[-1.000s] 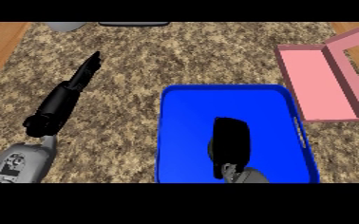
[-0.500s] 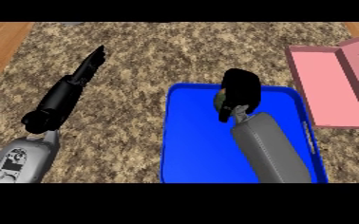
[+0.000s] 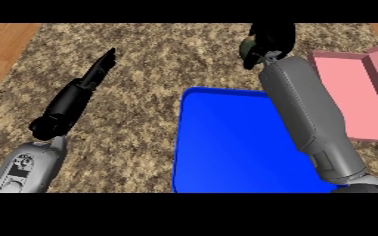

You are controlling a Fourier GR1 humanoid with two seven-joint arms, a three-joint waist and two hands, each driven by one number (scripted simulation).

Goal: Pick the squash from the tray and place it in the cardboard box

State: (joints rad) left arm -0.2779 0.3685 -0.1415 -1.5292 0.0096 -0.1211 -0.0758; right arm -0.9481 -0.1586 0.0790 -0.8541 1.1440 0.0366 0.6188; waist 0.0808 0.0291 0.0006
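Observation:
My right hand (image 3: 271, 37) is raised near the top of the head view, past the far edge of the blue tray (image 3: 221, 145). Its fingers are curled round the squash (image 3: 249, 45), of which only a dull green sliver shows at the hand's left side. The tray below holds nothing that I can see. The pink cardboard box (image 3: 347, 92) lies open to the right of the hand and forearm. My left hand (image 3: 81, 92) rests at the left with straight fingers pointing up and away, holding nothing.
The counter (image 3: 148, 60) is speckled brown stone, with a wooden strip (image 3: 15, 42) at the far left. My right forearm (image 3: 306, 110) crosses the tray's right side.
The right hand has lifted the squash off the tray and carried it up and away, beyond the tray's far edge and nearer the box. The left hand stays at rest.

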